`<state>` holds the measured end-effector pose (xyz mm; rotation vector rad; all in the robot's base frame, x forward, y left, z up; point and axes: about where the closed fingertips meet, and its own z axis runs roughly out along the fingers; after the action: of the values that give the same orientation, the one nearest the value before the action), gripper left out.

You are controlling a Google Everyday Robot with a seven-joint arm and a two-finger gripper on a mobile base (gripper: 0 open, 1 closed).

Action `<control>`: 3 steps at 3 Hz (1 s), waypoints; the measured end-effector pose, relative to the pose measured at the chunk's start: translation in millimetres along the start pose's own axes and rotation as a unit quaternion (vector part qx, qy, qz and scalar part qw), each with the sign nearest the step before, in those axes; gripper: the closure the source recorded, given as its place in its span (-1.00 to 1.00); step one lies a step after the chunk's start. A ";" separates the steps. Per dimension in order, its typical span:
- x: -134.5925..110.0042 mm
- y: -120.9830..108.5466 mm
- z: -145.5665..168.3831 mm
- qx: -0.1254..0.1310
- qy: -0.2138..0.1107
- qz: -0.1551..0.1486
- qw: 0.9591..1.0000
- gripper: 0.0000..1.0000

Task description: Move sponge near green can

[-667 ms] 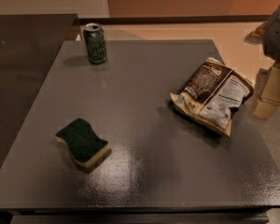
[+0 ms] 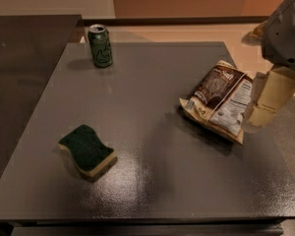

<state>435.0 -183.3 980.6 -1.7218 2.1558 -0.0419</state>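
Note:
The sponge [image 2: 87, 150], dark green top over pale yellow foam, lies flat on the dark grey table [image 2: 137, 82] at the front left. The green can [image 2: 101, 45] stands upright at the table's far left corner, well apart from the sponge. My gripper [image 2: 269, 98], pale yellow under a grey-white wrist, hangs at the right edge of the view. It is just right of the snack bag, holds nothing, and is far from both the sponge and the can.
A brown and white snack bag [image 2: 219, 101] lies on the right side of the table, next to the gripper. A darker counter [image 2: 24, 58] adjoins the table on the left. Tan floor [image 2: 187, 33] lies beyond the far edge.
My gripper has shifted slightly to the left, closer to the snack bag. The sponge, can and bag have not moved.

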 end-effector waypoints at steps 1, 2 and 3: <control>-46.3 15.3 11.8 -0.019 -0.050 -0.014 0.998 -1.00; -94.5 30.7 32.5 -0.040 -0.091 -0.027 0.995 -1.00; -131.6 44.6 62.6 -0.053 -0.113 -0.039 0.991 -1.00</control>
<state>436.0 -34.6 947.0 -1.7740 1.9567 0.2406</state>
